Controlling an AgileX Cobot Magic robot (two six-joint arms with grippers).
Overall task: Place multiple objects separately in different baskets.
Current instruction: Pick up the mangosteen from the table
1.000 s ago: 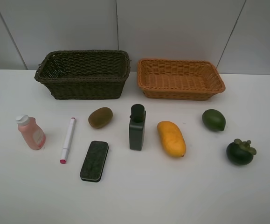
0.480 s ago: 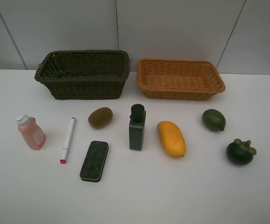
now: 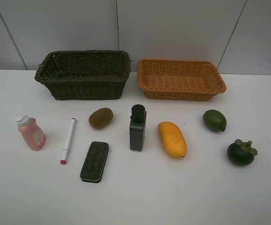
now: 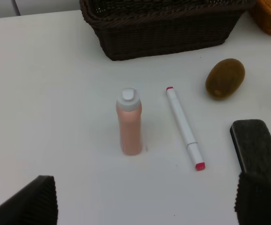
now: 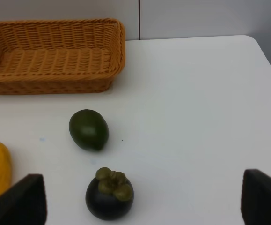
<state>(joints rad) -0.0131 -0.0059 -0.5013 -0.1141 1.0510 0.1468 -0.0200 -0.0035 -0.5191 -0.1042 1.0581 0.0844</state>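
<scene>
On the white bench (image 3: 23, 197) sat eight loose items, one each: yellow mango (image 3: 172, 139), green lime (image 3: 214, 120), dark mangosteen (image 3: 240, 153), brown kiwi (image 3: 100, 118), pink bottle (image 3: 31, 133), dark grey bottle (image 3: 137, 131), white marker (image 3: 68, 139), black eraser (image 3: 94, 161). Behind stood two wicker baskets: a dark brown-green basket (image 3: 84, 89) and an orange-tan basket (image 3: 179, 95). The left gripper (image 4: 144, 201) and right gripper (image 5: 140, 199) gaped apart, seemingly empty.

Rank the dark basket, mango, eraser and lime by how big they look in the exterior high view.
Largest to smallest:
1. dark basket
2. mango and eraser, which are too alike to separate
3. lime, the smallest
</scene>
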